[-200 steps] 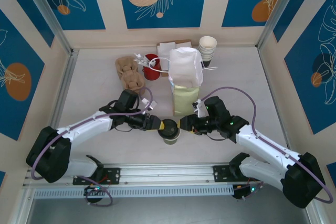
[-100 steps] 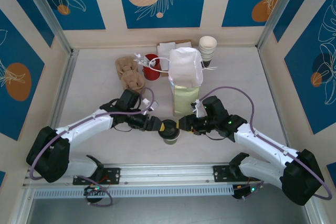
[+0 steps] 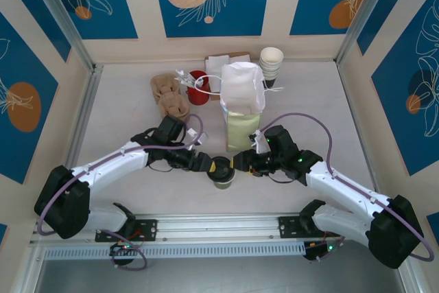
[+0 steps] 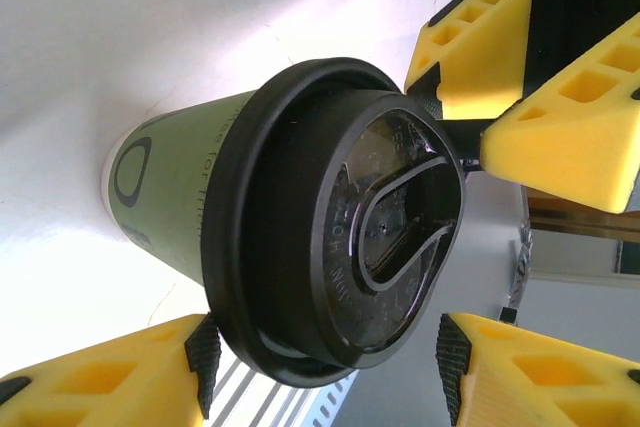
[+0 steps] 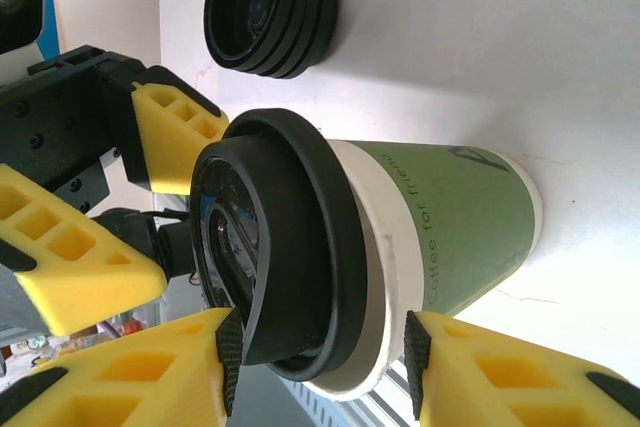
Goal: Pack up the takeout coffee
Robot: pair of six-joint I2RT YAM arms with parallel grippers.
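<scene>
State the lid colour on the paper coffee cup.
The round plastic lid is black, clearest in the left wrist view.

Lidded takeout coffee (image 4: 300,227), left hand (image 4: 325,372) parted

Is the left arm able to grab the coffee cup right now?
Probably yes: the open left gripper straddles the lid of the coffee cup with nothing between, though the right gripper grips that same top.

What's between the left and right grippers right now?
The lidded takeout coffee stands between the left gripper and the right gripper, one on each side of it. The top external view shows this plainly.
</scene>
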